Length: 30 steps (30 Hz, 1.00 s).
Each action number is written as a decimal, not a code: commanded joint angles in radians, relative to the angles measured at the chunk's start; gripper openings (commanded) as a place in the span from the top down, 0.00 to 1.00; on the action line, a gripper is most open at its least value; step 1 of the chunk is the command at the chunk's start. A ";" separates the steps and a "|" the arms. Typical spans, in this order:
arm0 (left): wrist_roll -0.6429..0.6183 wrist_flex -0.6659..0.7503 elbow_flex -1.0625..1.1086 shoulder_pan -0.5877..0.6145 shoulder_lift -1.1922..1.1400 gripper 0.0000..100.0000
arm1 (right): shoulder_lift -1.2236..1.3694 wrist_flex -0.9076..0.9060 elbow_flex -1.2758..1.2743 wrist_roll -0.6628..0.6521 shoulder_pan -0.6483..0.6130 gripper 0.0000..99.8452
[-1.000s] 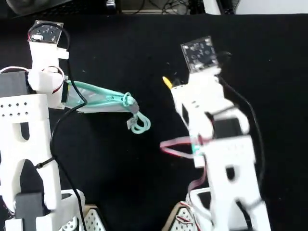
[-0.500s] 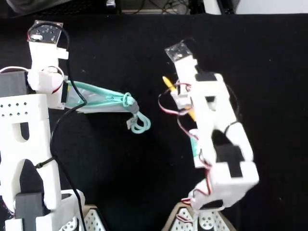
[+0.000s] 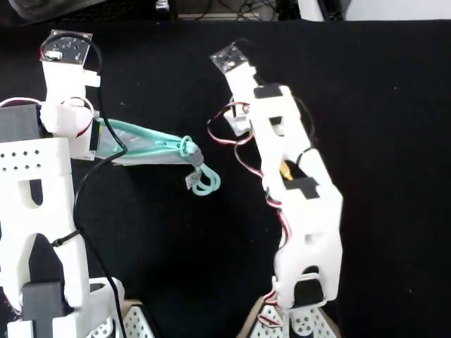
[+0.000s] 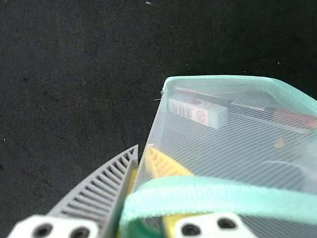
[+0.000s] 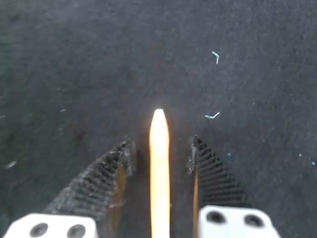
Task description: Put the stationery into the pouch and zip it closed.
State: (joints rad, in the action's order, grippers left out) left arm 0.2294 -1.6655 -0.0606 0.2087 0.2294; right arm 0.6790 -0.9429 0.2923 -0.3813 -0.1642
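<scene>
Now, pouch [image 3: 144,146]: clear mesh with a teal zip, held up over the black table [image 3: 394,105] left of centre.
Left gripper [image 4: 142,151]: clamped on the pouch's edge, mesh pinched between its grey and yellow fingers.
Inside pouch: a white labelled block [image 4: 195,111]; other items unclear.
Pen [image 5: 159,168]: orange, between the right gripper's jaws, tip pointing outward.
Right gripper [image 5: 159,144]: partly open, a gap either side of the pen, gripping nothing.

count: 1 mesh pouch [image 3: 144,146] | 1 yellow pen [image 5: 159,173] | 2 arms [image 3: 42,197] [image 3: 303,211] — 2 grippers [image 4: 142,151] [image 5: 160,144] | 1 black table [image 3: 394,105]
</scene>
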 commanded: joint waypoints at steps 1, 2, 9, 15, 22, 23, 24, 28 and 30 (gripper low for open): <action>0.002 -0.002 0.002 0.021 -0.015 0.97 | 0.024 -0.018 0.101 -0.012 0.000 0.82; 0.002 -0.002 0.002 0.021 -0.015 0.97 | 0.036 -0.028 0.114 -0.012 0.000 0.82; 0.002 -0.002 0.002 0.021 -0.015 0.97 | 0.125 -0.035 0.174 -0.014 0.003 0.84; 0.000 -0.003 0.002 0.021 -0.015 0.97 | 0.128 -0.035 0.217 -0.003 0.026 0.99; 0.002 -0.002 0.002 0.021 -0.015 0.97 | 0.108 -0.126 0.219 -0.006 0.086 0.99; 0.002 -0.002 0.002 0.021 -0.015 0.97 | 0.090 -0.143 0.213 -0.011 0.092 0.99; 0.000 -0.002 0.002 0.021 -0.015 0.97 | 0.067 -0.160 0.208 -0.012 0.101 0.99; 0.002 -0.003 0.002 0.021 -0.015 0.97 | -0.059 -0.207 0.162 -0.012 0.126 0.99; 0.002 -0.003 0.002 0.022 -0.015 0.97 | -0.143 -0.207 0.101 -0.014 0.132 0.99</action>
State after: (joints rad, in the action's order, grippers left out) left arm 0.2294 -1.6655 -0.0606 0.2087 0.2294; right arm 0.6943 -1.1393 0.4335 -0.3813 -0.0460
